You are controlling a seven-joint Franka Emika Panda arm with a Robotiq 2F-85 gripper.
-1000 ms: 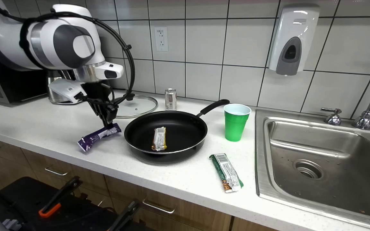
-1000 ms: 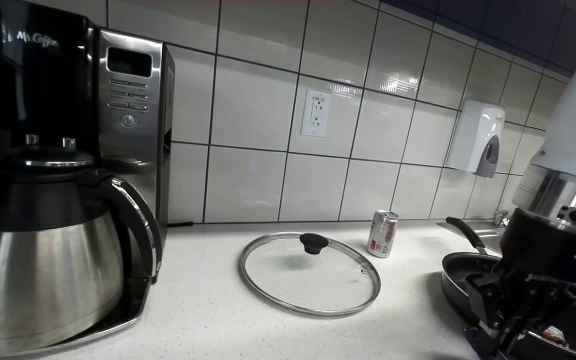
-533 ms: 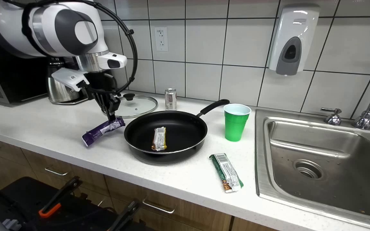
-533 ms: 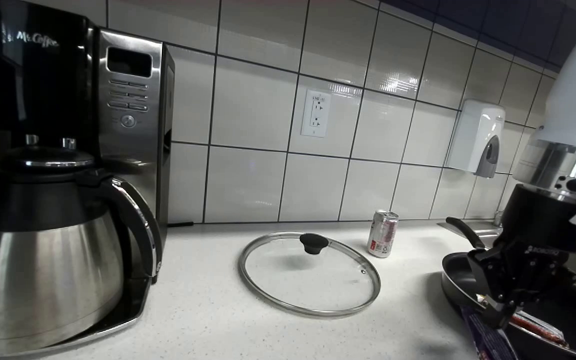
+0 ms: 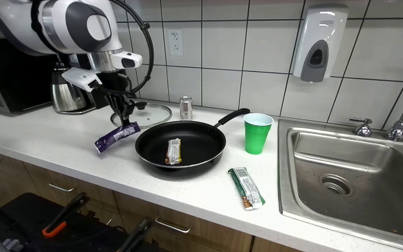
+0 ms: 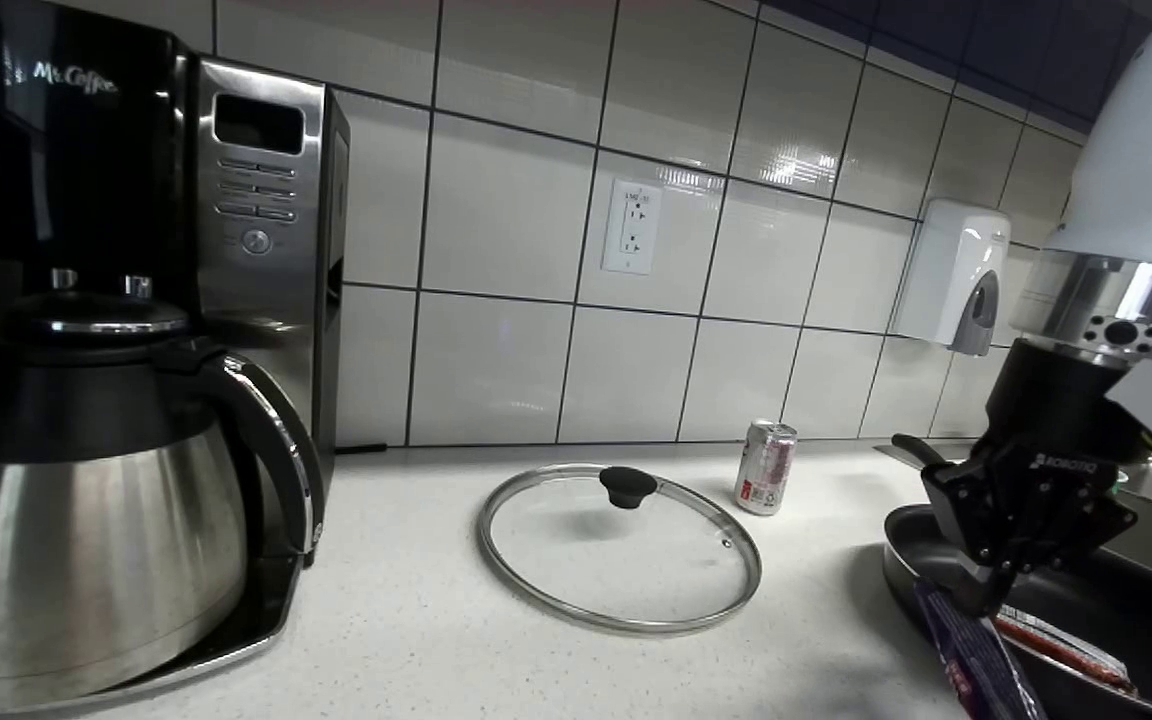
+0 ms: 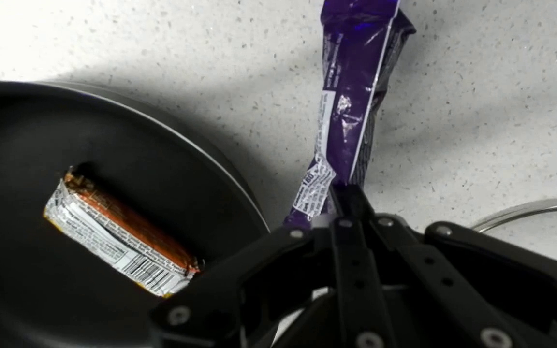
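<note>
White counter [image 5: 47, 126] under purple wrapper [image 5: 117, 137]; tiled wall [image 5: 222, 45].

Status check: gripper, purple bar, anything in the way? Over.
Gripper shut on purple bar. Held toward one end, above counter. Frying pan close beside, second bar inside.

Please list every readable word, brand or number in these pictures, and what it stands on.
"Mr. Coffee": coffee maker, in an exterior view.
"ROBOTIQ": gripper, in an exterior view.
"180": purple wrapper, wrist view.
Too small or blurred to read: most other print on that wrapper, the bar in the pan, green wrapper, can, outlet.
</note>
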